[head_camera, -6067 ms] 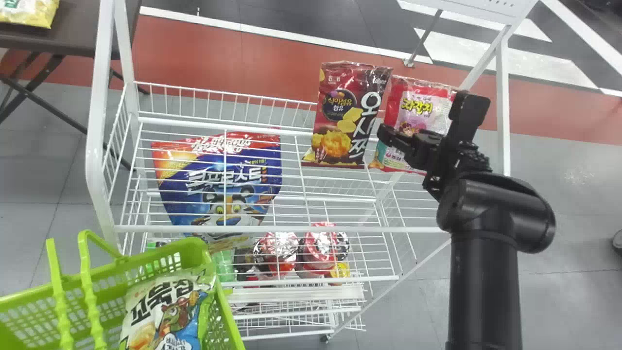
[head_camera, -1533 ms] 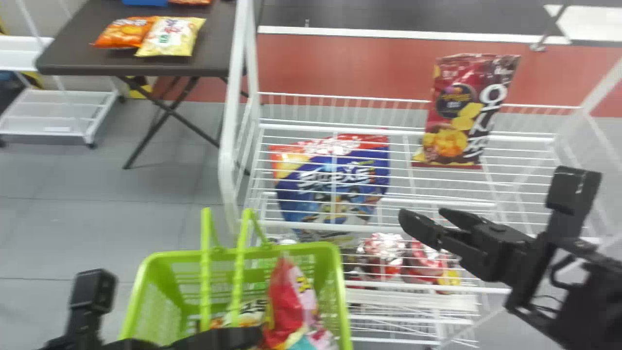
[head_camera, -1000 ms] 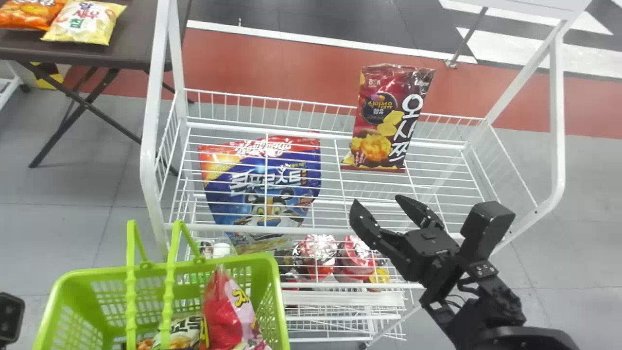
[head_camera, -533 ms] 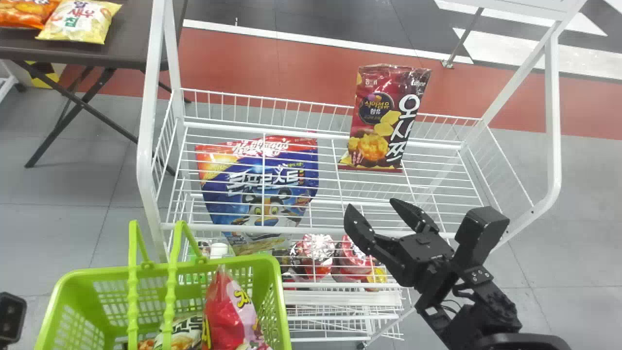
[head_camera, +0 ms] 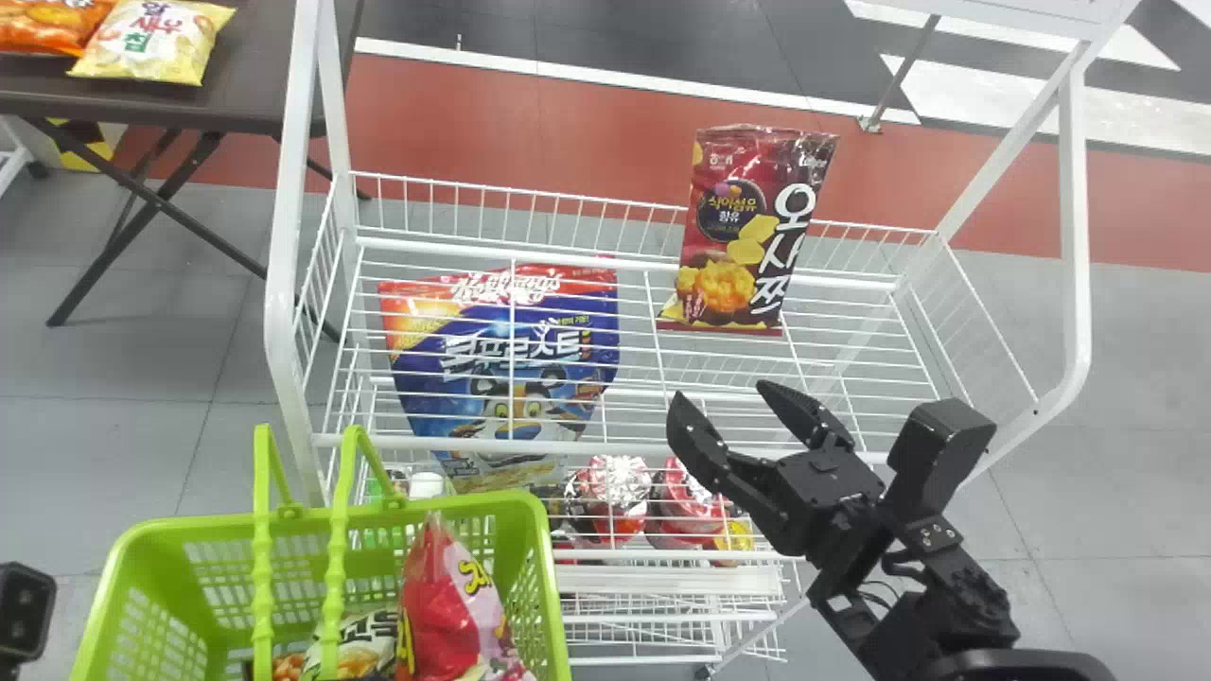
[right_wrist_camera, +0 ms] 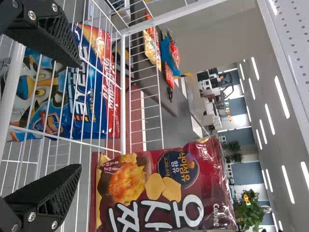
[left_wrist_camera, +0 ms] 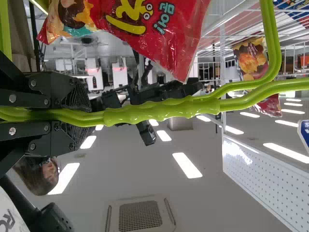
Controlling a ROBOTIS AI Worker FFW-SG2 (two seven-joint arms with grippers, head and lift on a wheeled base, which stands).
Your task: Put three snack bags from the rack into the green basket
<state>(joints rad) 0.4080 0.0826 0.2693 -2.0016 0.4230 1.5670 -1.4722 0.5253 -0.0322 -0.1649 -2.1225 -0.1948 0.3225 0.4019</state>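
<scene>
Green basket: near left, by the rack's near left corner, its handles [head_camera: 336, 558] raised.
In the basket: a red-and-pink snack bag [head_camera: 449, 610] standing up on the right side, with a white snack bag [head_camera: 359, 643], partly hidden, just left of it.
Left tool [head_camera: 24, 610]: at the near left, closed around the basket's green handles.
Right tool [head_camera: 721, 405]: over the near right part of the rack, fingers spread apart with nothing between them, pointing toward the far side.
Rack [head_camera: 587, 442]: white wire; a maroon snack bag [head_camera: 747, 227] stands upright toward its far side, right of centre, its top above the far rail. A blue-and-red bag [head_camera: 501, 369] shows through the wires to its left.
Lower tier: red packages [head_camera: 613, 497] with silvery tops.
Counter [head_camera: 255, 85]: dark, far left, with a yellow bag [head_camera: 156, 43] and an orange bag [head_camera: 47, 26] touching.
</scene>
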